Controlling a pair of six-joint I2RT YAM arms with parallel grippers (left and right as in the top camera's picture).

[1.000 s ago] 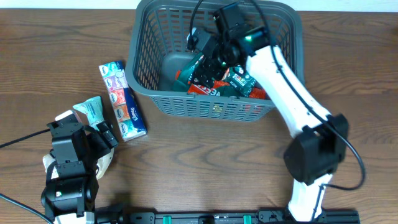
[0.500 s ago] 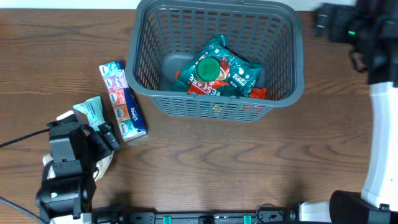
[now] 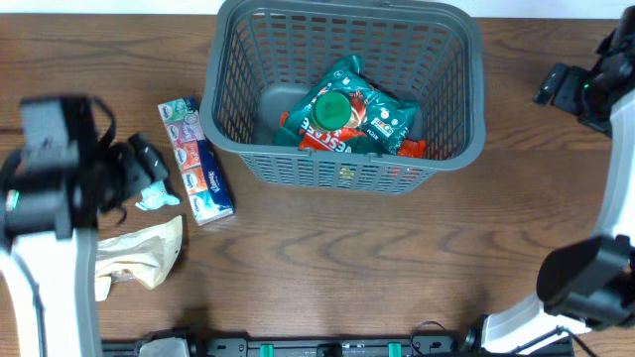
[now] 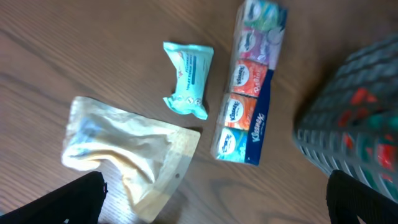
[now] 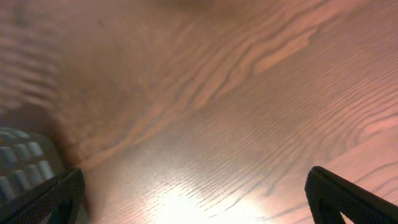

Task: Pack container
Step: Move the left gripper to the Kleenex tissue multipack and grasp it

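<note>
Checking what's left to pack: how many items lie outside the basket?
3: tissue multipack beside the basket, teal packet left of it, beige pouch just in front of that. None seems hidden.

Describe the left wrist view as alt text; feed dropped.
Three items lie on the wooden table below the open left gripper: a crumpled cream pouch, a teal packet, and a strip of Kleenex tissue packs. A corner of the grey basket shows at right.
</note>
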